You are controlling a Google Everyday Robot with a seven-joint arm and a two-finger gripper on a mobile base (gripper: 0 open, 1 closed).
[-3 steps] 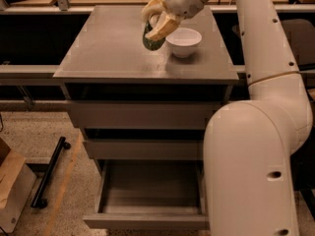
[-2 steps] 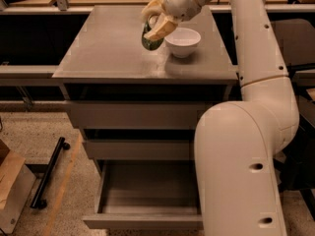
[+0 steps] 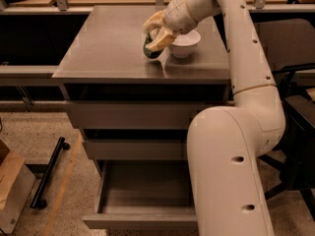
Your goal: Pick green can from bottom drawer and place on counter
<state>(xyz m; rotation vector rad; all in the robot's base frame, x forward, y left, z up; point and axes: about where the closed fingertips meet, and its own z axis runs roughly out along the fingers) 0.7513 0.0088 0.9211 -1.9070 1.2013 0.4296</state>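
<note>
as it hovers over the counter (image 3: 106, 48), the hand (image 3: 154, 37) lets go of the tilted green can (image 3: 150, 52).

arm (image 3: 246, 68): cream-white, smooth rounded shells, thick tubular links | small dark round holes along links | gripper (image 3: 155, 36): tan-yellow fingers (image 3: 163, 38), above worktop (image 3: 108, 53), about midway across its width

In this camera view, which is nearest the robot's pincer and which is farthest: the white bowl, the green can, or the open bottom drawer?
The pincer hangs over the counter, toward its back.
1. Green can: between the pincer's own opening fingers.
2. White bowl: on the counter, just beside the can, toward the picture's right.
3. Bottom drawer: pulled open, far below, near the floor.
</note>
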